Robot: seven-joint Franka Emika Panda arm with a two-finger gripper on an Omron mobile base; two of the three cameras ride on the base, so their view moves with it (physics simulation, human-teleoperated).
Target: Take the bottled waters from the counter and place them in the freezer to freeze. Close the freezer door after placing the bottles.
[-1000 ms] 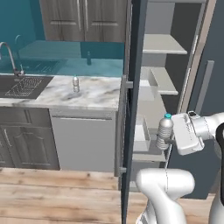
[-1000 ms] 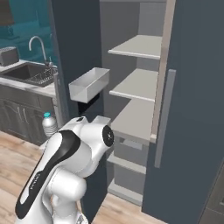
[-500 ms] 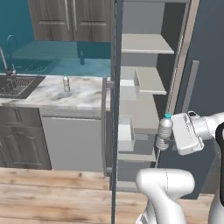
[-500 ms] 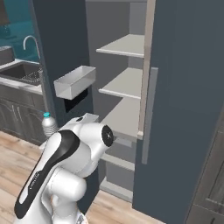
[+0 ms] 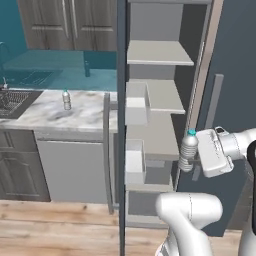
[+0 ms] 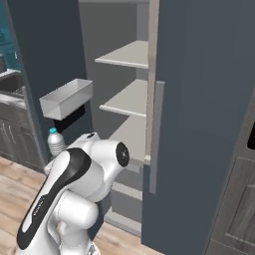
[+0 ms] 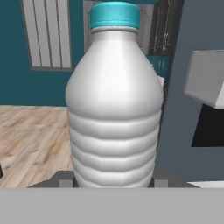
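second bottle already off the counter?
No, the second water bottle stands upright on the marble counter, while the gripper holds the other bottle.

The white arm rises from its base, bends at a bulky elbow low in front, and reaches across from the right in the left base view, forearm roughly level. The tool (image 5: 192,157) at its end is closed on a bottled water (image 5: 188,150), held upright with the cap on top. In the hand view the fingers (image 7: 65,179) sit against the bottle's lower ribbed sides, one on each flank.
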